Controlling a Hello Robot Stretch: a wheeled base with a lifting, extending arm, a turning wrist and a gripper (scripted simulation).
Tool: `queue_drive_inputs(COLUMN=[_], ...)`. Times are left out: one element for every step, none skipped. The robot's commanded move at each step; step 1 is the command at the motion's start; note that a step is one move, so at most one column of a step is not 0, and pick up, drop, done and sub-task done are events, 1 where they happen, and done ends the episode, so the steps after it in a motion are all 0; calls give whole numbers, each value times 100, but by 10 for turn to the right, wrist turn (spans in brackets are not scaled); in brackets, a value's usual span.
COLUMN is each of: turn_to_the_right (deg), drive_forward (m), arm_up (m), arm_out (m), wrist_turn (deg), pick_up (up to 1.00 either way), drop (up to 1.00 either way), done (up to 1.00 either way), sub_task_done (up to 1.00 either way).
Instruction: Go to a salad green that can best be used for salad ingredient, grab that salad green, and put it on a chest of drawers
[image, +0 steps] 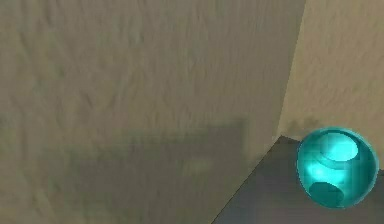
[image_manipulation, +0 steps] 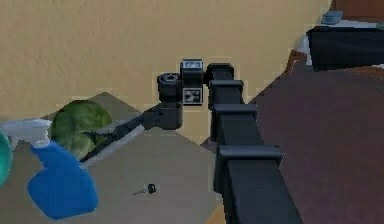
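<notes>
A round, leafy green head, the salad green (image_manipulation: 76, 124), lies on a tan tabletop (image_manipulation: 175, 165) at the arm side view's left. My arm (image_manipulation: 235, 140) rises from the bottom edge, and the gripper (image_manipulation: 102, 147) reaches left with its thin fingers (image_manipulation: 125, 130) ending at the green head's lower right side. The head rests on the surface right at the fingers, so I cannot tell whether the gripper holds anything.
A blue spray bottle (image_manipulation: 55, 180) stands in front of the green head, and a small dark bit (image_manipulation: 152, 188) lies nearby. A teal round vessel (image: 337, 167) sits on a dark grey surface (image: 262, 195) against a beige wall. Dark furniture (image_manipulation: 345, 45) stands far right across brown floor.
</notes>
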Motion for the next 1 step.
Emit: queue_drive_inputs(turn_to_the_right=[0], drive_forward=[0], arm_up=[0], arm_out=[0], wrist_turn=[0], pick_up=[0], drop=[100], done=[0], sub_task_done=[0])
